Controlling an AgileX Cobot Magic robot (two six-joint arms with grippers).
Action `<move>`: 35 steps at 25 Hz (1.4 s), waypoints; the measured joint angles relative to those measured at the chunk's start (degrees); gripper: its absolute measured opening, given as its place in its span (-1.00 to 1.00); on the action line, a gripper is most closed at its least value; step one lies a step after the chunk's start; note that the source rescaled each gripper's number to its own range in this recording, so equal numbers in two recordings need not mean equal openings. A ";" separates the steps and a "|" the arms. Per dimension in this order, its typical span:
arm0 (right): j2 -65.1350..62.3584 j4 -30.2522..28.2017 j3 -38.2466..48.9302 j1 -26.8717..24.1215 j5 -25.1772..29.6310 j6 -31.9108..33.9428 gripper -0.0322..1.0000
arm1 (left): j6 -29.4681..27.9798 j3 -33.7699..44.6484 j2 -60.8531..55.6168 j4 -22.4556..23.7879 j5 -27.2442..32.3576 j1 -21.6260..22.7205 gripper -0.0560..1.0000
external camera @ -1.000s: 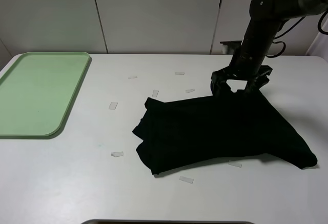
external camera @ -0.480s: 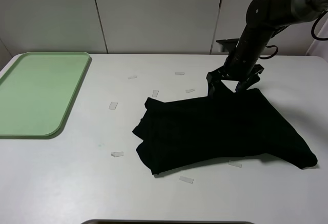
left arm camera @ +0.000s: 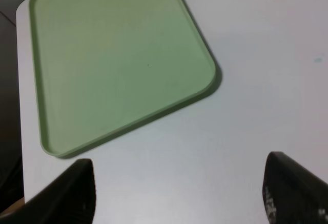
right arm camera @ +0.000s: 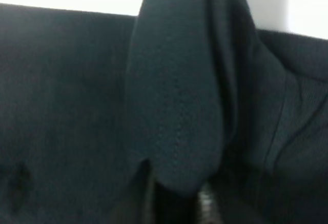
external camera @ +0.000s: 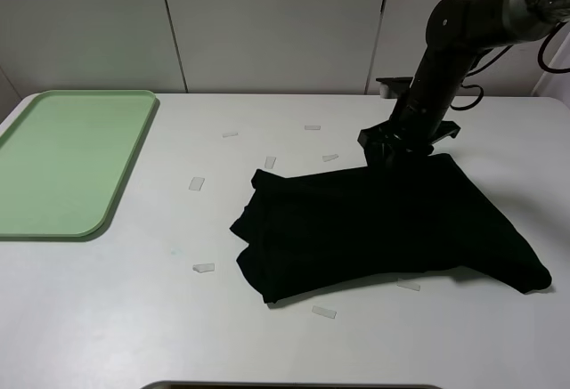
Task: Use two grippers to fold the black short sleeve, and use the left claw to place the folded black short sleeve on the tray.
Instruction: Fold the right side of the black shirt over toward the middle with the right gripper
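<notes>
The right gripper [external camera: 398,150] has just pinched the back edge of the black short sleeve [external camera: 374,229], on the right side of the table [external camera: 107,318], ready to fold; the left gripper [left arm camera: 179,189] hangs open, empty.

No legible text, labels, brands or numbers in any view; tape strips [external camera: 197,183] on tabletop [external camera: 134,318] look unmarked.
</notes>
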 joint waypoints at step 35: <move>-0.65 14.50 -2.07 0.66 13.17 7.41 0.85 | 0.00 0.00 0.00 0.00 0.07 0.00 0.36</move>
